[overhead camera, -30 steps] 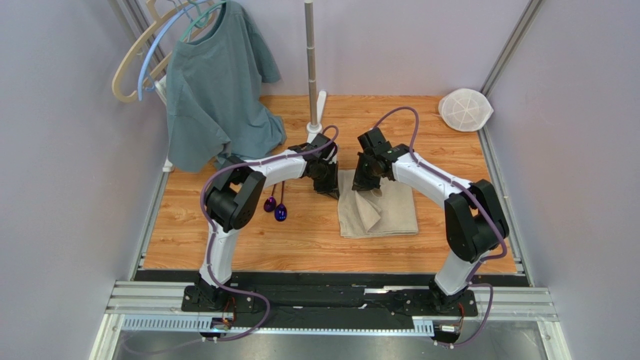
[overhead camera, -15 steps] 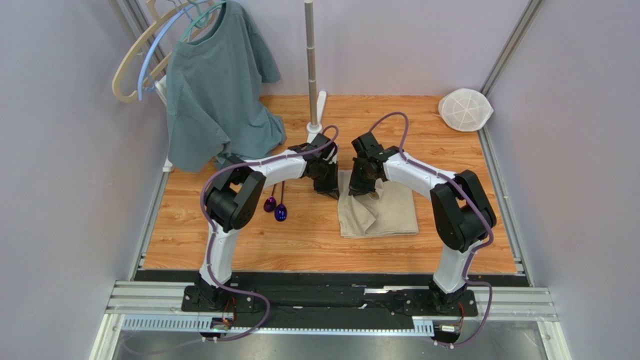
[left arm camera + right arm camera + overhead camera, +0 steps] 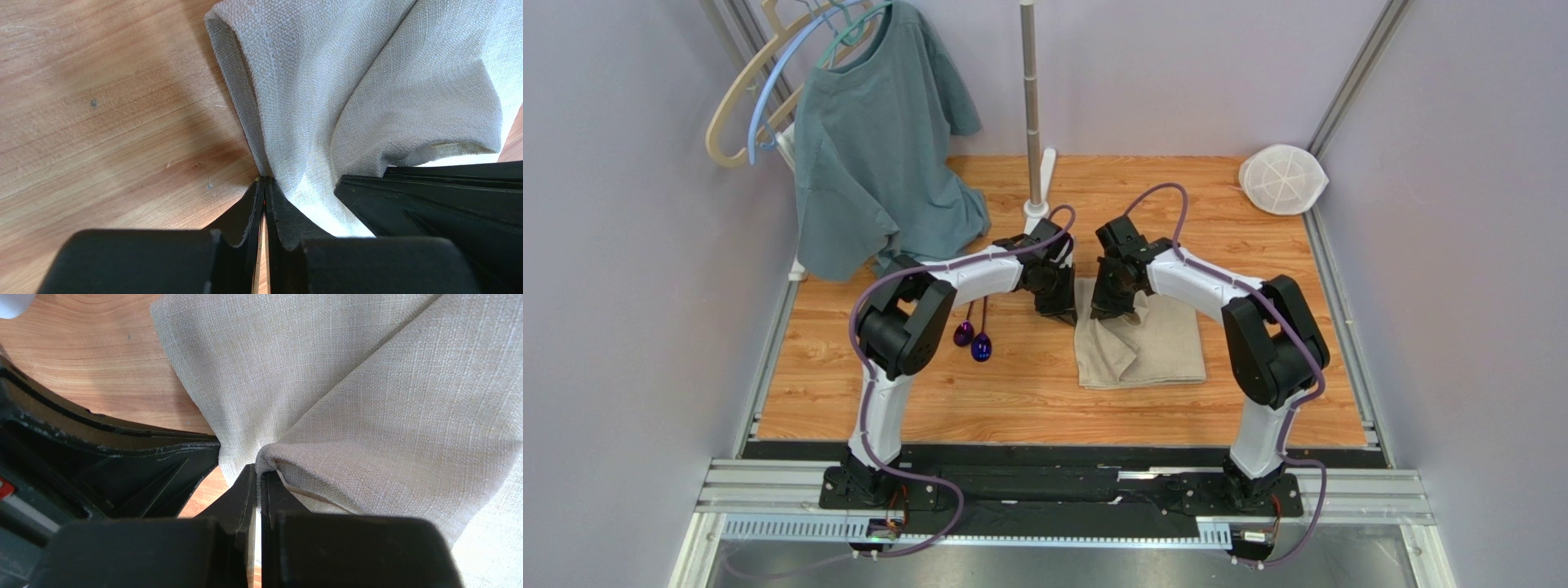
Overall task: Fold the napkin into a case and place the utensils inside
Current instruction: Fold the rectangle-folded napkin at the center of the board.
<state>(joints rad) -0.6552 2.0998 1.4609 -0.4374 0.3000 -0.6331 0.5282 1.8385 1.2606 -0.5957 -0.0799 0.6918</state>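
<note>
Tabletop [image 3: 1038, 392] holds the napkin [image 3: 1155, 349], left edge clenched in left hand [image 3: 264, 187] and a fold in right hand [image 3: 258, 474] (nearly touching), spoons [image 3: 973, 339] apart leftward

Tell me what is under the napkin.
Wooden table shows around the napkin. The left gripper and right gripper each pinch cloth near its left edge. Beneath the flat cloth is covered. The spoons lie apart, on bare wood.

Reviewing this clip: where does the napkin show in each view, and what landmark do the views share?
Top external: napkin mid-table, right of the two spoons.
Left wrist: napkin upper right, edge pinched by left claw.
Right wrist: napkin fills right side, fold pinched by right claw.
Shared landmark: wooden tabletop along the napkin's left edge.
</note>
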